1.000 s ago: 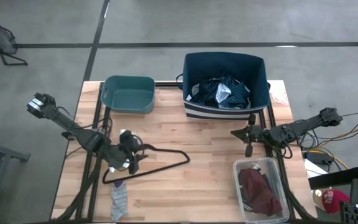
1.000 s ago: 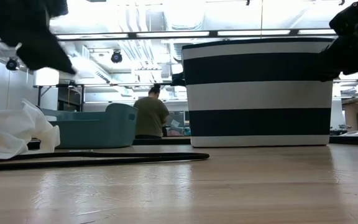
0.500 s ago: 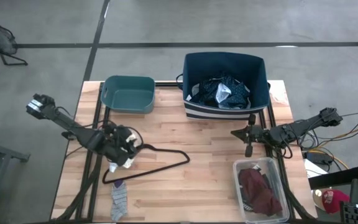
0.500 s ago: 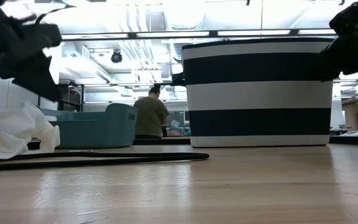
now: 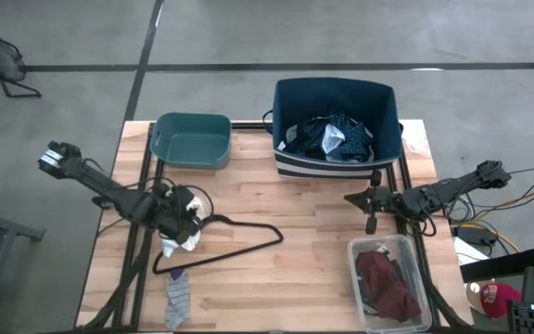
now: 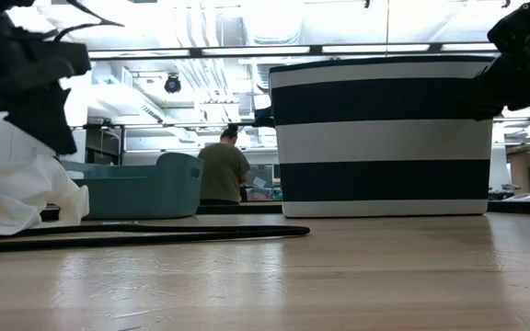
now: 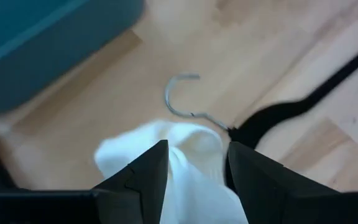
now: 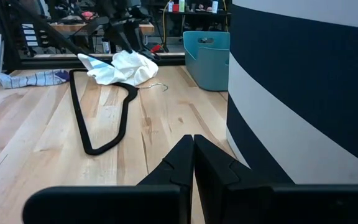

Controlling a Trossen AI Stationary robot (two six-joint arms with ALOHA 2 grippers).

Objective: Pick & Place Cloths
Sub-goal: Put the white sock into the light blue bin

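White cloth [image 5: 184, 238] lies crumpled on the wooden counter [image 5: 313, 218], left of centre, over the hook end of a thin black hanger [image 5: 239, 249]. My left claw [image 7: 194, 163] hovers above it; in the left wrist view both fingers [image 7: 145, 171] straddle the white fabric with a gap between them, so I read it as released, not clenched. From the low view the left arm hangs just above the pile.

Grey sock [image 5: 178, 299] lies flat near the counter's near-left edge, apart from the white piece.

Far side: teal tub [image 5: 193, 139] on the left, and a navy-and-white striped basket [image 5: 336, 167] to its right holding a navy patterned top [image 5: 332, 137]. Clear bin [image 5: 364, 250] at the near right holds a maroon piece [image 5: 386, 286].

My right claw [image 8: 193, 149] waits at the right, between striped basket and clear bin; its fingertips are pressed together, clenched on nothing.

Person [image 6: 223, 170] stands in the room beyond the counter, back turned.
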